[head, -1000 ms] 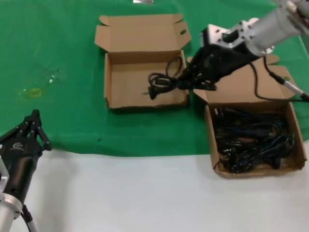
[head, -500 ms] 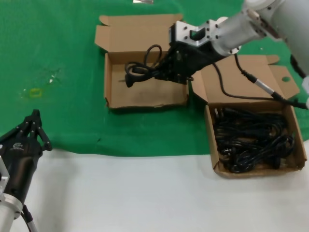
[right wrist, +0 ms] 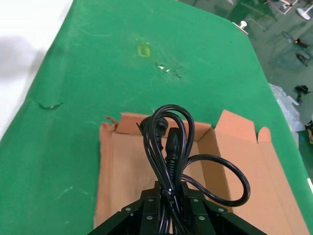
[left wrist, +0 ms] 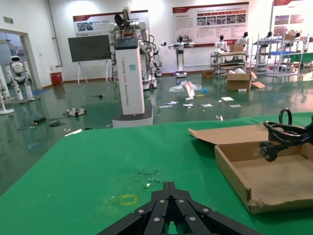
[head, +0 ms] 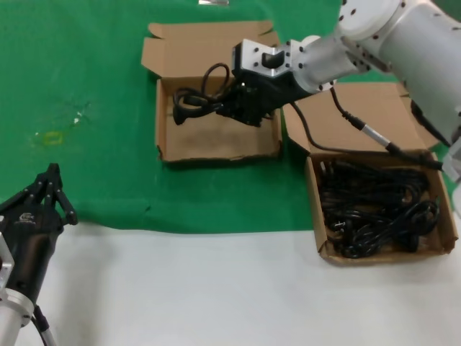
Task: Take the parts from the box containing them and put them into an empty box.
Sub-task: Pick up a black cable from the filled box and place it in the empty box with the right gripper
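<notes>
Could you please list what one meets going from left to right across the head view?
Left gripper → empty box → cord held over it → right gripper → box of cords.

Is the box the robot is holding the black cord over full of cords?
No, the squarish brown cardboard box under the held black power cord shows only bare cardboard floor.

Matt brown cardboard box (head: 216,137), rubbery black cord (head: 198,101), green cloth (head: 79,86).

Likely robotics hall; display robots (left wrist: 131,58); wall posters (left wrist: 210,22)
</notes>
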Tool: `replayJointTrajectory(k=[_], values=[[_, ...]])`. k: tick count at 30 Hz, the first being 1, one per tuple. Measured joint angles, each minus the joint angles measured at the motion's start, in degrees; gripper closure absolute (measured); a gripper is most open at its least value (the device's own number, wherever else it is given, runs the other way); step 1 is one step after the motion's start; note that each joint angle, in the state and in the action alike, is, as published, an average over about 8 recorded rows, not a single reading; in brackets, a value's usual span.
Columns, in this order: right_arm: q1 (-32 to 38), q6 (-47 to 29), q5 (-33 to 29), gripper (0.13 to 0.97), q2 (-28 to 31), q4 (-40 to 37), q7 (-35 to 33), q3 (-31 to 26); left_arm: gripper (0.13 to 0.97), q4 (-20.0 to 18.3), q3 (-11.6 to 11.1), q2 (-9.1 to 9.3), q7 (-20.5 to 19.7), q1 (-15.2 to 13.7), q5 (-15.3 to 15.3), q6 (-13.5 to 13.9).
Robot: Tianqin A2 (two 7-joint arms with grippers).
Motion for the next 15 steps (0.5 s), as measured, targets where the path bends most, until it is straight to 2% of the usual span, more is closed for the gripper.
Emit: replayJointTrajectory(k=[6, 15], values=[[-1.28, 3.09, 3.62, 0.877, -0.02, 1.44, 0.24, -3.70, 0.953, 0.00, 0.00, 0.00, 0.00, 0.00, 0.00, 0.00], [-3.18, 6.09, 4.10, 0.877, -0.02, 3.12, -0.04, -4.83, 0.953, 0.00, 0.00, 0.00, 0.00, 0.00, 0.00, 0.00]])
